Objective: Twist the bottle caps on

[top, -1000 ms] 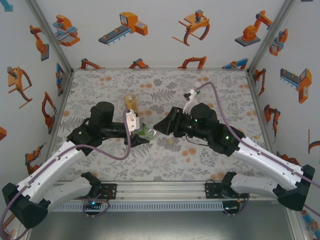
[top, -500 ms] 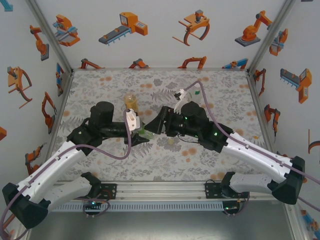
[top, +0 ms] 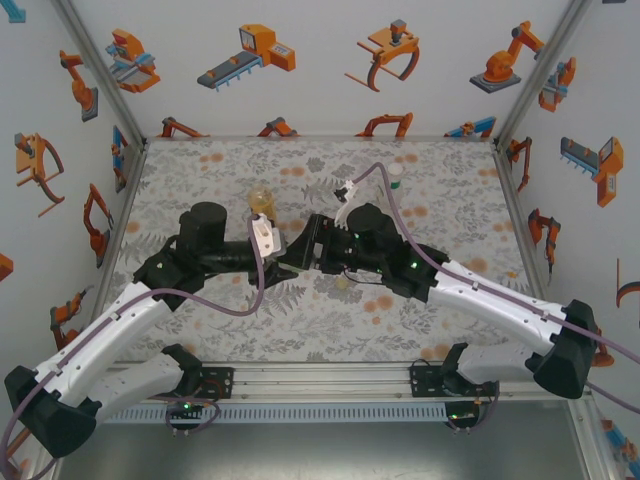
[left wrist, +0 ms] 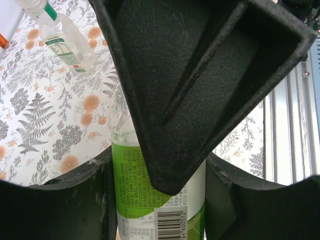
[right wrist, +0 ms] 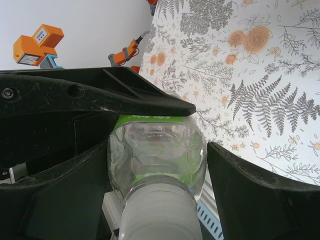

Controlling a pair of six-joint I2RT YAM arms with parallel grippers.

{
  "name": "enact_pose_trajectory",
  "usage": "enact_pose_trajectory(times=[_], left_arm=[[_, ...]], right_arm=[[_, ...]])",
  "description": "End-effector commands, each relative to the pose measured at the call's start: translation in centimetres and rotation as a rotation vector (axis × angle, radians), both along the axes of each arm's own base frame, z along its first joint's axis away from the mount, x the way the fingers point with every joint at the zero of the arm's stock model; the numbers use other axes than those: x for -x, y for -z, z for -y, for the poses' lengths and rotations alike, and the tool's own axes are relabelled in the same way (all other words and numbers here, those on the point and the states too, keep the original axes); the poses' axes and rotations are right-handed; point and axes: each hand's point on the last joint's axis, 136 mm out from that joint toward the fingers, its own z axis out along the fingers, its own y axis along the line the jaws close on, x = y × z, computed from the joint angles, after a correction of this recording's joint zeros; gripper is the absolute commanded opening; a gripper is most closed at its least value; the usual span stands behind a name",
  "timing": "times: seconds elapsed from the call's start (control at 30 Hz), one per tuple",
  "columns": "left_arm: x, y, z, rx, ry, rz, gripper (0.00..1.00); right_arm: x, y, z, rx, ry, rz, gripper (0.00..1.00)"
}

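Bottle [left wrist: 132, 185], green label, barcode 600572, clamped in left jaws; right jaws parted round top.

Seen from above, the left gripper [top: 284, 267] and right gripper [top: 296, 252], tip to tip, cover the green-labelled bottle [left wrist: 135, 175] between them.

Left wrist view: the right gripper's black body hides that bottle's upper part, and the picture's lower edge cuts its label. A clear bottle [left wrist: 62, 42] at far left is cut by the top edge.

Right wrist view: the neck [right wrist: 156, 210] is blurred and cropped, so cap or bare thread cannot be told. Nor can it be told whether the right fingers [right wrist: 260, 200] press the bottle.
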Motion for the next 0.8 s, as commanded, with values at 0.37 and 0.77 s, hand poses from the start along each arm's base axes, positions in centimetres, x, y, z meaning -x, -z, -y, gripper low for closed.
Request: enact_pose_trajectory(times=[0.37, 0.77], left_arm=[[-0.4, -1.3, 0.1, 0.052, -0.009, 0.003, 0.26], [0.1, -1.9, -0.2, 0.083, 0.006, 0.01, 0.55]], right_arm=[[0.0, -1.2, -0.4, -0.042, 0.002, 0.009, 0.58], [-0.5, 0.6, 0.0, 0.071, 0.01, 0.038, 0.52]])
